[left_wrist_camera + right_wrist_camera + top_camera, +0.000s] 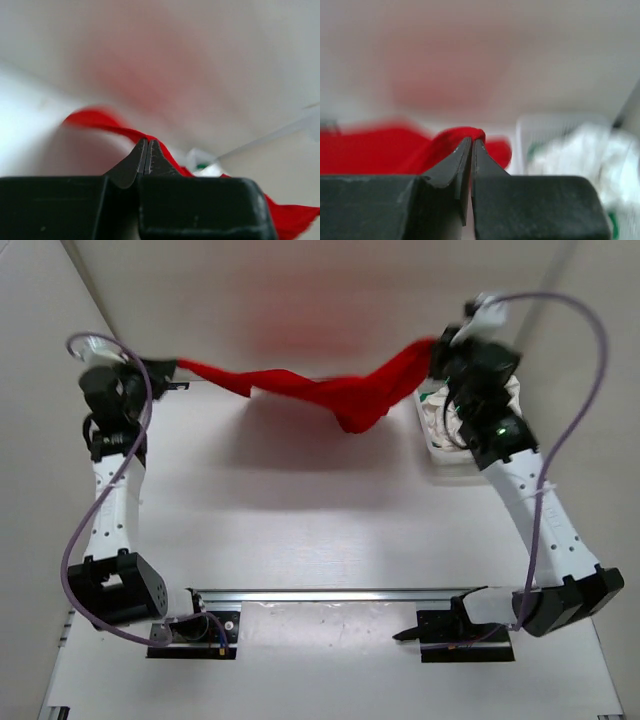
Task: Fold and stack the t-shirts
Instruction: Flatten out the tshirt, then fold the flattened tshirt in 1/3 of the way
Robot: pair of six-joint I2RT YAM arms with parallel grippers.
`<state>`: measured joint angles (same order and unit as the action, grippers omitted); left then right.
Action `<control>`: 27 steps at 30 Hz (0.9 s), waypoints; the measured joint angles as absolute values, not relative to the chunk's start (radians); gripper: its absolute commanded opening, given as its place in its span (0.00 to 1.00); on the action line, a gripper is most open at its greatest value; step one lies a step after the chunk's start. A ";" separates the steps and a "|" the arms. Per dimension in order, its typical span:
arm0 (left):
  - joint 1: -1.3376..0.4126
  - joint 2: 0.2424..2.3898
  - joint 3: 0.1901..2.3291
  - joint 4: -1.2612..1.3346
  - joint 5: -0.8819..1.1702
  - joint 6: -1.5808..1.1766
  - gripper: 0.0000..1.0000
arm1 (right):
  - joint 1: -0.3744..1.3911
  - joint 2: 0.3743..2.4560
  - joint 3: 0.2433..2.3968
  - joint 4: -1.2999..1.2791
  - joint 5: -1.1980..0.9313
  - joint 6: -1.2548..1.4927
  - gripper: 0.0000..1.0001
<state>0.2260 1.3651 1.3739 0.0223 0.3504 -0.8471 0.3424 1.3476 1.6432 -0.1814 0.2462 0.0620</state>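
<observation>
White table [320, 540] underneath; red t-shirt [335, 392] hangs stretched above it, sagging mid-span. Left gripper [178, 366] clamped tight on one end, right gripper [436, 346] clamped on the other, near basket [437, 453].

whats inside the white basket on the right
Crumpled white cloth fills the basket, with a green patch at its edge. The right arm covers much of it from above, so anything deeper is hidden.
</observation>
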 measured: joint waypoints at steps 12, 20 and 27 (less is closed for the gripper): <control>0.172 1.035 0.629 -0.258 0.085 -0.648 0.00 | 0.490 0.936 0.603 -0.532 0.167 0.426 0.00; 0.135 0.884 0.550 -0.375 0.055 -0.542 0.00 | 0.627 0.622 0.483 -0.653 0.065 0.701 0.00; 0.166 0.929 0.551 -0.384 0.112 -0.541 0.00 | 0.586 0.647 0.496 -0.677 0.012 0.731 0.00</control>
<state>0.1658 0.9295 0.5507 -0.3840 0.1116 -0.5411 0.5858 0.6472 0.4961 -0.6769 0.0124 0.7311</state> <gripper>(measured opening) 0.040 0.008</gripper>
